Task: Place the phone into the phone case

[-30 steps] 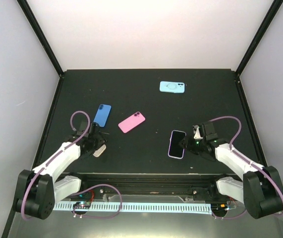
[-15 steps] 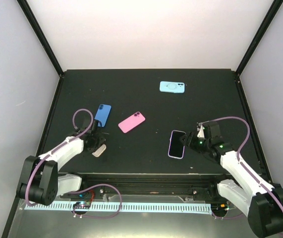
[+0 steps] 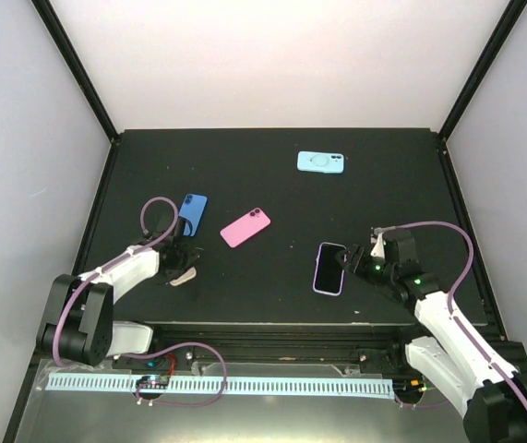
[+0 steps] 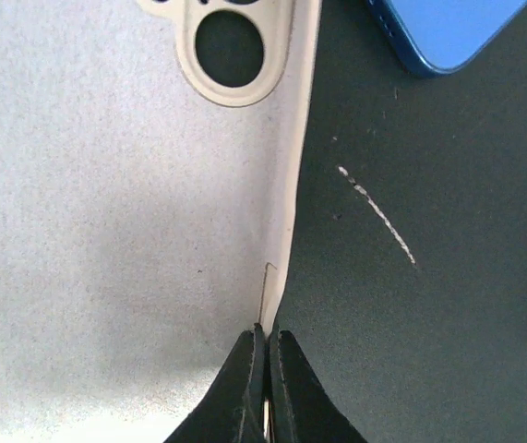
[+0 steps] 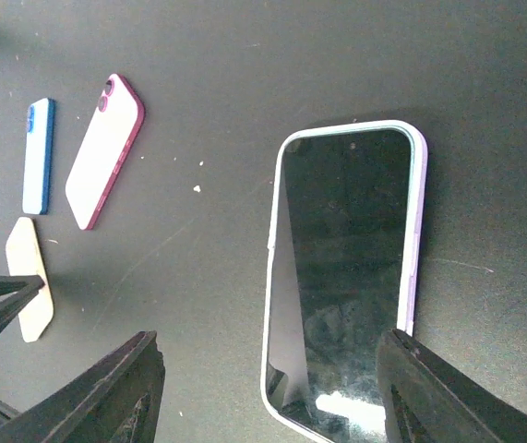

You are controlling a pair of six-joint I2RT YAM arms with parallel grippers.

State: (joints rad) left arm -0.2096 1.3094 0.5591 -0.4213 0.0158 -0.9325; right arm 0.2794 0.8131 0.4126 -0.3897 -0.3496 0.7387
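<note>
On the matte black worktop (image 3: 272, 185), seen from the top external camera, five flat items are spread out with two white-and-black robot arms reaching in from the near edge. Since one second ago, the left arm (image 3: 120, 274) has drawn its elbow in toward its base. The right arm (image 3: 443, 314) has stretched out from a folded pose. The handsets lie where they did.

The lavender-edged phone with a black glass screen (image 3: 329, 269) lies face up right of centre, directly ahead of the right tool (image 3: 355, 263). In the right wrist view that tool (image 5: 268, 341) is spread wide, its fingers (image 5: 129, 383) flanking the near end of the phone (image 5: 346, 277); contact cannot be judged.

A pink rectangular phone (image 3: 245, 227) lies back up near the middle. A blue rectangular phone (image 3: 190, 214) sits to its left. A pale blue rectangular case with a ring mark (image 3: 321, 162) rests far back, well apart from the others.

The beige phone case with round camera cut-outs (image 3: 183, 276) has shifted slightly toward the far side. The left tool (image 3: 178, 261) pinches it. In the left wrist view that tool (image 4: 265, 369) has its fingers (image 4: 240, 388) pressed together on the case's thin side wall (image 4: 286, 212).
</note>
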